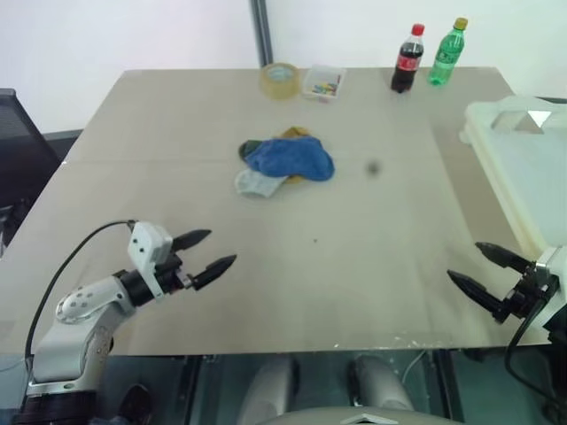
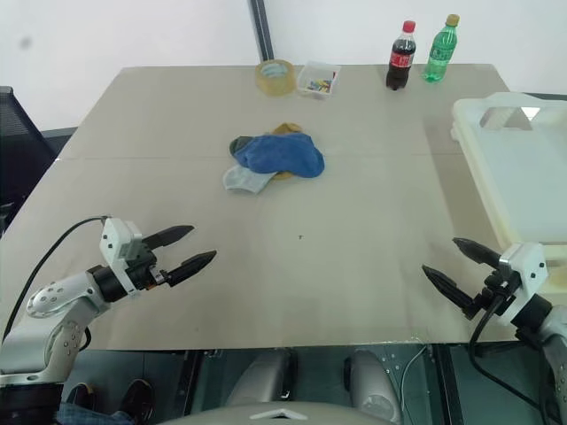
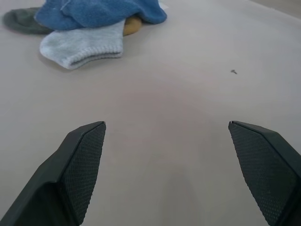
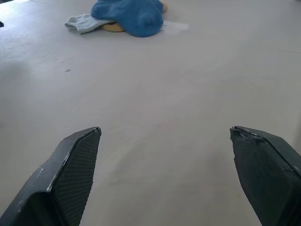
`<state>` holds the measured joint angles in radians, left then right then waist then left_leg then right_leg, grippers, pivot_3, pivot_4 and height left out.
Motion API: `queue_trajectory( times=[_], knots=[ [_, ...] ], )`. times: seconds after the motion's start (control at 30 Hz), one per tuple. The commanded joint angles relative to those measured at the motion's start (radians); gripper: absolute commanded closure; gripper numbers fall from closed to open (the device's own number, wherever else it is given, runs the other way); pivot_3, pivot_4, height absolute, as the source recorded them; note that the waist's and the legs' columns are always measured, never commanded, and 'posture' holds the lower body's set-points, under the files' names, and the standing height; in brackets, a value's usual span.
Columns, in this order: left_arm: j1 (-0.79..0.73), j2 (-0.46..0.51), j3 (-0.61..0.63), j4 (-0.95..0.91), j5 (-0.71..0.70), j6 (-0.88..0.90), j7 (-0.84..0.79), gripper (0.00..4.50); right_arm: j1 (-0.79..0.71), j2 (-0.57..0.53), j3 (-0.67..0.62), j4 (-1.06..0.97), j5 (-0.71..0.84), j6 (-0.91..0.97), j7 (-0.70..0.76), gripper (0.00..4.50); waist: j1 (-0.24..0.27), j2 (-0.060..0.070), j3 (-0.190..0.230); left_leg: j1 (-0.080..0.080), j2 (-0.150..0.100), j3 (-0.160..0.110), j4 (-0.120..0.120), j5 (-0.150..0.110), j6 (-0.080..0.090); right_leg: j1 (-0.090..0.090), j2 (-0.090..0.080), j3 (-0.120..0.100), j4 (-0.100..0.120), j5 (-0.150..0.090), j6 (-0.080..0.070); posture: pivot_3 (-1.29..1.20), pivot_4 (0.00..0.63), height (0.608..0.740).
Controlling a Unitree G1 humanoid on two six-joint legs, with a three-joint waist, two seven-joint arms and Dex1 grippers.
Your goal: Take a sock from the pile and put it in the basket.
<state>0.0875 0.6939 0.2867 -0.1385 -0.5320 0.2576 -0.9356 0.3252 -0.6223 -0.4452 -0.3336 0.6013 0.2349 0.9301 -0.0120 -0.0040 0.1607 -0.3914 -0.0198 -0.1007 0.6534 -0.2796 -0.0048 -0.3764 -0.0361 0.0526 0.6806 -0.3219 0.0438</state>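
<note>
My left gripper [image 1: 206,251] hangs over the near left part of the table [image 1: 372,257], its two black fingers spread wide with nothing between them, pointing inward toward the middle. My right gripper [image 2: 452,266] hangs over the near right edge, likewise spread wide and empty, angled toward the centre. Both are well apart from the pile [image 1: 285,162], which lies on the middle of the tabletop, a little toward the far side: a blue sock [image 1: 292,158] on top, a light grey sock [image 3: 82,47] sticking out on the near left, a mustard yellow one [image 1: 296,134] and a dark green one [image 3: 21,20] peeking from beneath. The cream basket [image 2: 523,168] stands at the right edge of the table, beyond my right gripper. Along the far edge stand a roll of tape [image 1: 280,80], a small clear box [image 1: 322,83], a cola bottle [image 1: 407,59] and a green bottle [image 1: 447,53].
</note>
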Motion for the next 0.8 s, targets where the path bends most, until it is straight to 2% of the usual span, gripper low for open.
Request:
queue_trajectory(
  times=[0.03, 0.8],
  knots=[
    [-0.006, 0.000, 0.026, 0.014, 0.007, -0.046, -0.019, 0.03, -0.004, -0.005, -0.013, -0.013, 0.013, -0.010, 0.003, 0.00, -0.001, 0.000, 0.000, 0.000, 0.000, 0.000, 0.000, 0.000, 0.000, 0.000, 0.000, 0.000, 0.000, 0.000, 0.000, 0.00, 0.150, 0.740],
    [-0.026, -0.019, 0.057, 0.100, -0.032, -0.139, -0.086, 0.03, -0.037, -0.009, 0.027, -0.019, 0.008, 0.002, 0.000, 0.00, -0.002, 0.000, 0.000, 0.002, 0.000, 0.002, 0.006, 0.000, 0.000, 0.000, 0.001, -0.001, 0.009, 0.000, 0.000, 0.00, 0.150, 0.740]
  ],
)
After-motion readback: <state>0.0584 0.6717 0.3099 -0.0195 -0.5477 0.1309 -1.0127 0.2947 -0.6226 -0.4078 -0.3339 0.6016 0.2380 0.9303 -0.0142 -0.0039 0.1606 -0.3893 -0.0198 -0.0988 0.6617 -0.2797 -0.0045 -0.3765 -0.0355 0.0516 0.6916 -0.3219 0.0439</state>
